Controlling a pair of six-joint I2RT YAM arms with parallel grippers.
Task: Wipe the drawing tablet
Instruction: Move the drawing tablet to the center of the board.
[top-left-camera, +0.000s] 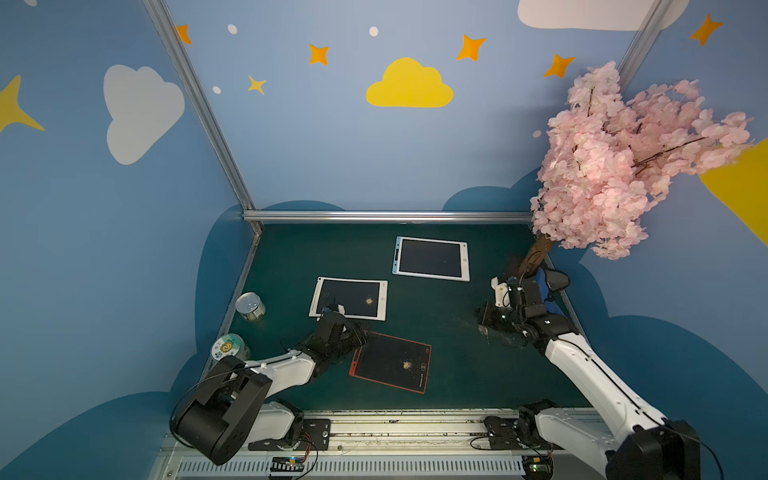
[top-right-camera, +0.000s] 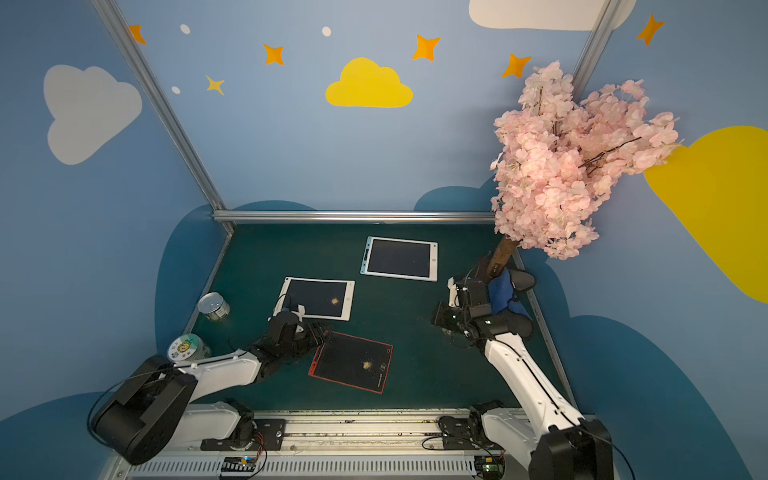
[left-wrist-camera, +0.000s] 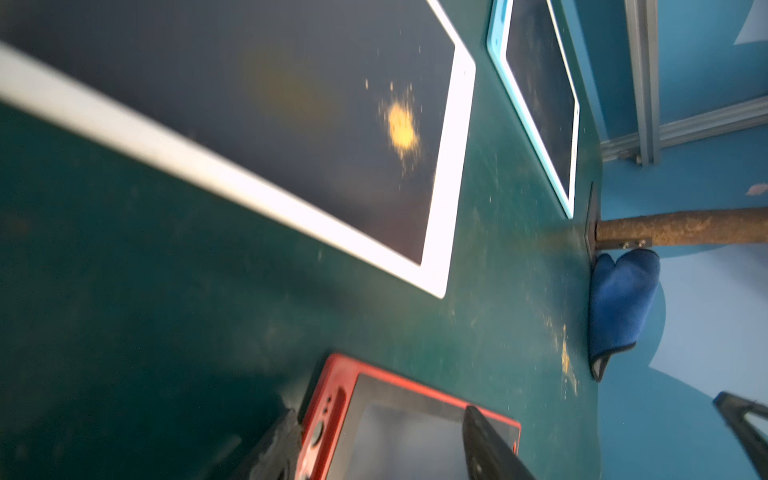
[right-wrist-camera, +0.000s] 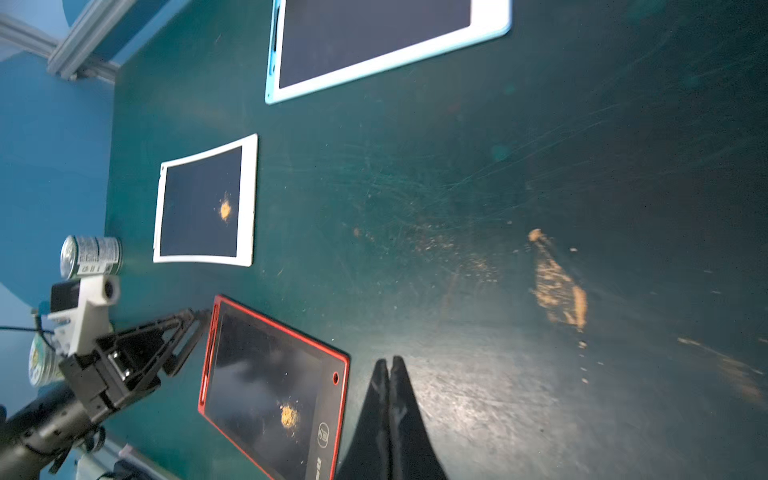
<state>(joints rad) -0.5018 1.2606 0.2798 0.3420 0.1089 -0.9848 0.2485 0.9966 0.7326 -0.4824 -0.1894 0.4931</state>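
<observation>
- Three flat drawing tablets with dark screens lie on the dark green table mat (top-left-camera: 453, 345). In both top views a white-framed tablet (top-left-camera: 348, 298) sits centre left, a red-framed tablet (top-left-camera: 392, 362) lower centre, and a blue-edged tablet (top-left-camera: 432, 258) with a white face upper centre.
- Two screens are dirty. One small orange-yellow crumb patch (top-left-camera: 368, 300) sits on the white-framed tablet and a second crumb patch (top-left-camera: 406, 365) on the red-framed tablet.
- No dirt shows on the blue-edged tablet, though fine specks would be too small to tell.
- At the upper left corner of the red-framed tablet is the left gripper (left-wrist-camera: 380, 415). Its fingers are spread with that corner between them in the left wrist view, and I cannot tell whether they press on the frame.
- Over bare mat at centre right hangs the right gripper (right-wrist-camera: 390, 361), its fingers pressed together on nothing.
- A folded blue microfibre cloth (left-wrist-camera: 621, 303) lies at the mat's right edge, beside the brown trunk (left-wrist-camera: 681, 228) of a pink artificial blossom tree (top-left-camera: 615, 166). It is just beside the right arm and in neither gripper.
- Loose orange crumbs (right-wrist-camera: 559, 291) streak the mat near the right gripper.
- As I judge it, the wiping is partly done at most. One screen looks clean and two patches remain. The cloth has to be picked up before either can be wiped.
</observation>
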